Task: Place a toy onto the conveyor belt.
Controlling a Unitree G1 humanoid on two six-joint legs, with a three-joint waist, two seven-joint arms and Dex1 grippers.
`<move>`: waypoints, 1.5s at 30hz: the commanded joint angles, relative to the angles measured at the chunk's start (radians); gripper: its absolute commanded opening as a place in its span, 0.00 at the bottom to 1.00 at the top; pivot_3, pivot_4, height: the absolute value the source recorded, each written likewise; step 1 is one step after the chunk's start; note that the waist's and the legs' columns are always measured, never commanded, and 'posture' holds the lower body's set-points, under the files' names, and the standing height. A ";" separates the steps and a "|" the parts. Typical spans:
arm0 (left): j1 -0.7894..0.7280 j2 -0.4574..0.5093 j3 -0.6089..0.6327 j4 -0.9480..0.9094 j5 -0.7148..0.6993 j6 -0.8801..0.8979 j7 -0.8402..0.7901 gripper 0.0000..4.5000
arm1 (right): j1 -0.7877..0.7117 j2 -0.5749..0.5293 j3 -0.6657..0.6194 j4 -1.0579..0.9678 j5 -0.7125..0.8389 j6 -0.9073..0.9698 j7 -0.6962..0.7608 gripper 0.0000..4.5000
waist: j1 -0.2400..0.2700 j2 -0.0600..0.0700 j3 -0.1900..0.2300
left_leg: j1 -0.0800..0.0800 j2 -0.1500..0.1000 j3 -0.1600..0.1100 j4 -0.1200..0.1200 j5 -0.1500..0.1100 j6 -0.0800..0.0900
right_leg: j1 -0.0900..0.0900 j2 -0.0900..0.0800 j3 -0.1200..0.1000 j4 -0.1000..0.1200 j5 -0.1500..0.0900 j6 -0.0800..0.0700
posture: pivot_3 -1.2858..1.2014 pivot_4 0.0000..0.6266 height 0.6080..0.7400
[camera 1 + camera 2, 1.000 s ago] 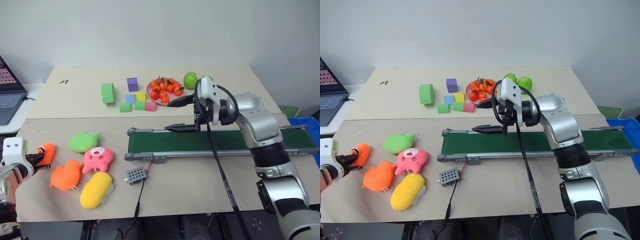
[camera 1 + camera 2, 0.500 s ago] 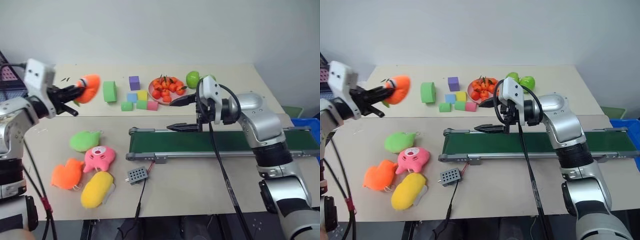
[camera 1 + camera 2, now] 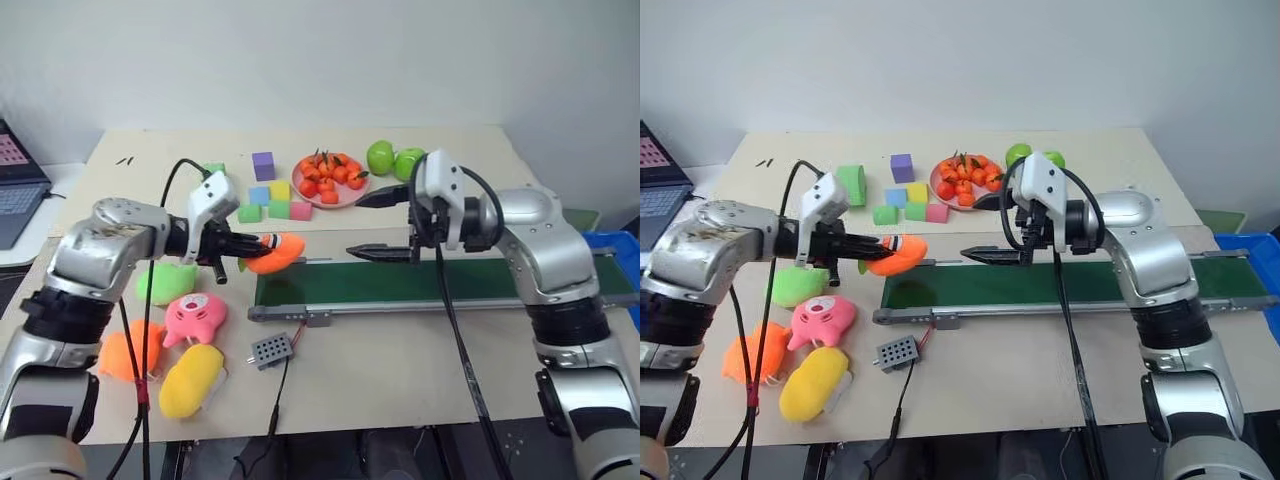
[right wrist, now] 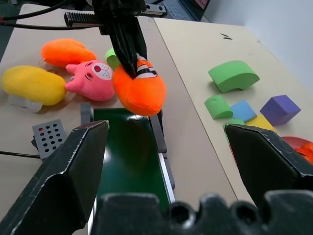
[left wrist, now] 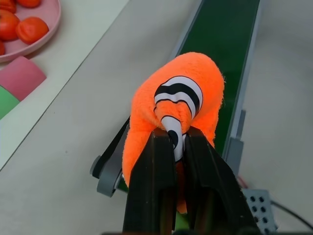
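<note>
My left gripper [image 3: 258, 241]: black fingers, white wrist block. Toy [image 3: 277, 252] in it: bright orange, black-and-white striped patch. Conveyor belt [image 3: 450, 281]: dark green, grey frame. My right gripper [image 3: 365, 226]: black fingers, white housing. Near tabletop's left edge: green plush [image 3: 165, 284], pink plush [image 3: 196, 317] with face, flat orange plush [image 3: 127, 350], yellow plush [image 3: 191, 379]. Toward far edge: pink plate [image 3: 330, 197] of orange-red fruit, two green apples [image 3: 393, 158], purple block [image 3: 264, 165], green, blue, yellow, pink blocks beside. Tabletop [image 3: 400, 380] beige.

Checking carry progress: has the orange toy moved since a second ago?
Yes. The toy, pinched by the left gripper, went from the table's left edge, beside the plush pile, to the left end of the conveyor belt.
</note>
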 commanded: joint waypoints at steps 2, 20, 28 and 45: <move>-0.028 0.002 -0.079 -0.008 0.104 -0.101 -0.062 0.02 | 0.014 -0.022 -0.052 -0.073 0.037 0.022 -0.027 1.00 | -0.001 0.000 0.000 | 0.000 0.000 0.000 0.000 0.000 0.000 | 0.000 0.000 0.000 0.000 0.000 0.000 | 0.52 0.24 0.99; -0.039 -0.025 -0.070 -0.084 0.134 -0.059 -0.114 0.31 | 0.004 -0.072 -0.041 -0.069 0.055 0.050 0.007 1.00 | -0.001 0.000 0.000 | 0.000 0.000 0.000 0.001 -0.003 0.006 | 0.000 0.000 0.000 0.000 0.000 0.000 | 0.52 0.24 0.99; -0.112 -0.087 -0.011 -0.130 0.075 0.048 -0.073 0.95 | -0.011 -0.084 -0.041 -0.067 0.050 0.049 0.013 1.00 | 0.000 0.000 0.000 | -0.001 0.000 0.000 0.002 -0.003 0.006 | 0.000 0.000 0.000 0.001 0.000 0.000 | 0.52 0.24 0.99; -0.172 0.013 0.188 -0.182 -0.159 0.204 -0.172 0.98 | 0.019 -0.211 -0.056 -0.094 0.092 0.105 0.106 1.00 | -0.006 0.000 0.000 | -0.001 0.000 -0.001 0.002 -0.001 0.001 | -0.001 0.000 0.000 0.001 0.000 0.000 | 0.52 0.24 0.99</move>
